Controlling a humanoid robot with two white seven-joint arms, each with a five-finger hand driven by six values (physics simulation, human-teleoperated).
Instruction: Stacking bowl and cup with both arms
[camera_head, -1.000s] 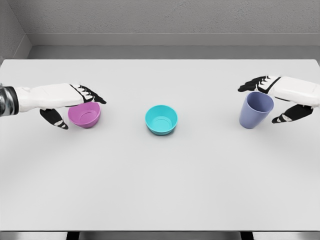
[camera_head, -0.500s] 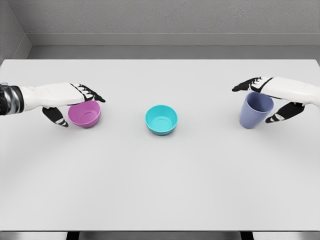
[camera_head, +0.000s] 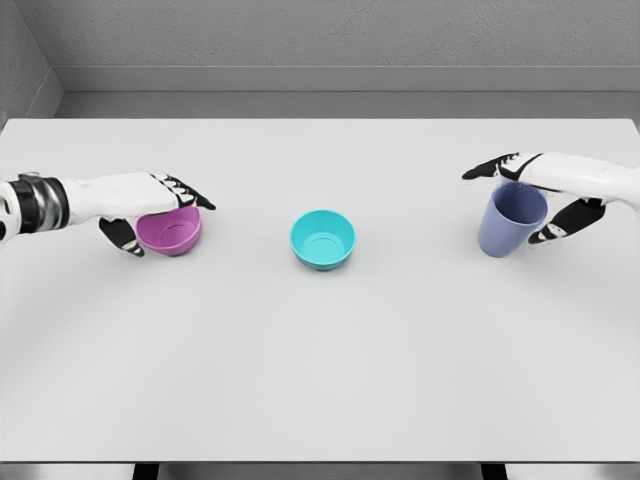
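Near part of the white table (camera_head: 320, 380) was bare surface. Further in, the three task items sat in a rough row across the middle, all upright, openings up, well apart from each other.

Centre: teal bowl (camera_head: 323, 240), standing alone, no hand near it.

Left: pink bowl (camera_head: 170, 229) on the table. The left hand (camera_head: 150, 205), arm entering from the left edge, was at this bowl. Its fingers (camera_head: 190, 195) lay stretched over the far rim, and the thumb (camera_head: 122, 236) dropped down on the bowl's outer left side. So the hand bracketed the rim, loosely closed around it. Could not tell if it was actually squeezing; the bowl looked seated on the table, not lifted.

Right: blue-purple cup (camera_head: 511, 220), taller than the bowls, standing on the table. The right hand (camera_head: 540, 190), arm entering from the right edge, was at the cup. Its fingers (camera_head: 490, 168) reached out over the far side of the cup's rim, and the thumb (camera_head: 562, 221) curved down beside the cup's right wall. Contact with the wall was not clear, thumb just beside or touching. The cup was upright.

Beyond the table's far edge: a grey wall (camera_head: 320, 40) and a darker floor strip (camera_head: 320, 104).
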